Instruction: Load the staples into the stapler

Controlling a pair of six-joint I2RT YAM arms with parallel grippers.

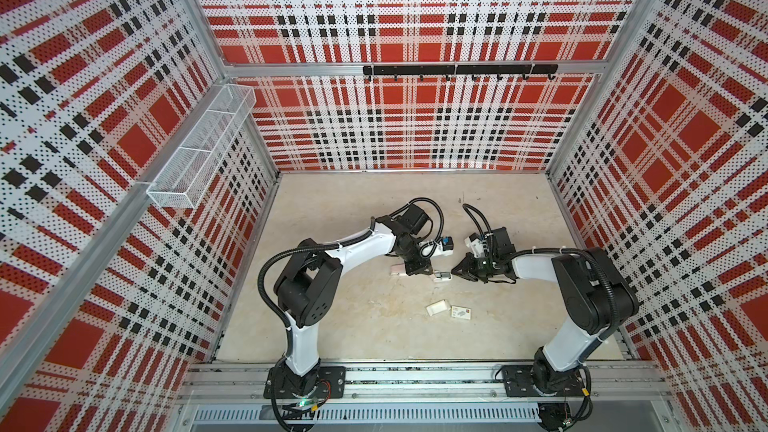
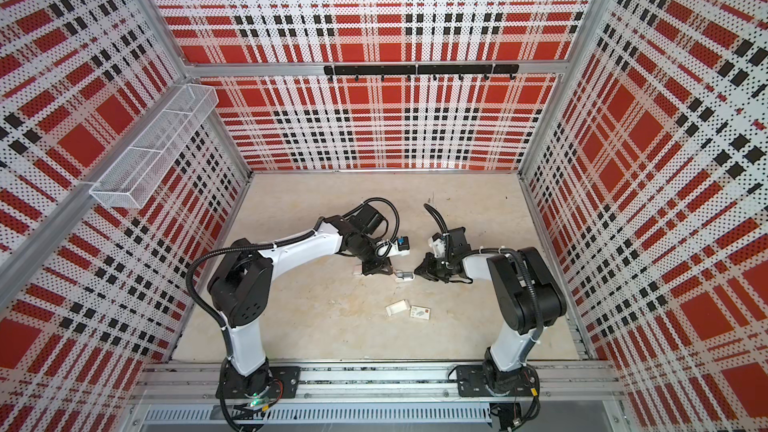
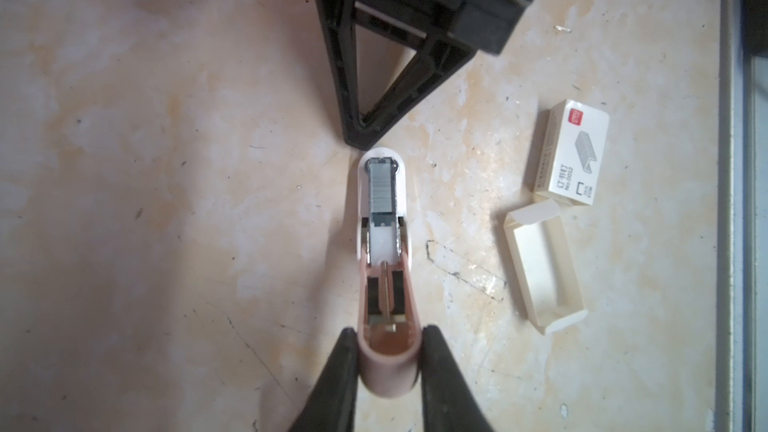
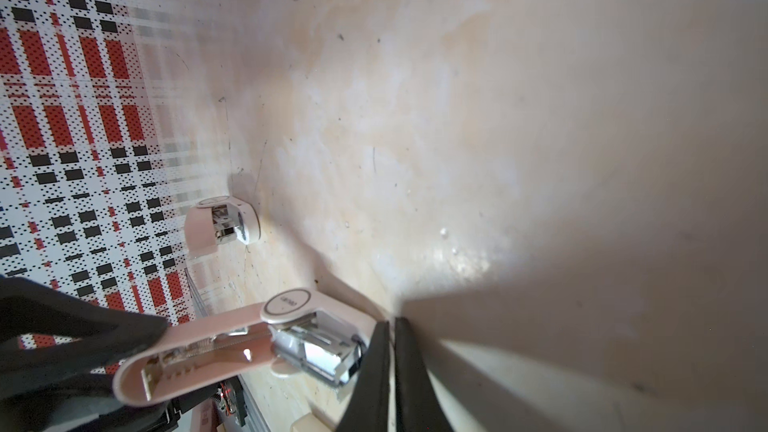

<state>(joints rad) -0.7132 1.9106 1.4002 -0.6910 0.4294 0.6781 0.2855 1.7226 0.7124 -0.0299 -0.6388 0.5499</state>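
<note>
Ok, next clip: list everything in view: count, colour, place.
stapler: one, pale pink and white, opened, scene centre
staples: one silvery strip, in its channel
second stapler: one, pink and white, left of the first
tray: one, white, empty-looking, nearer the arm bases
sleeve: one, printed white, beside the tray
table: one, beige, under all these
wire basket: one, white, left wall
hook rail: one, black, back wall
left gripper: black, shut on the stapler
right gripper: black, shut, tips at the stapler's front

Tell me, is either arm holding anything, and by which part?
The left end effector grips the open stapler by its rounded pink rear end. The right end effector is shut, holding nothing.
</note>
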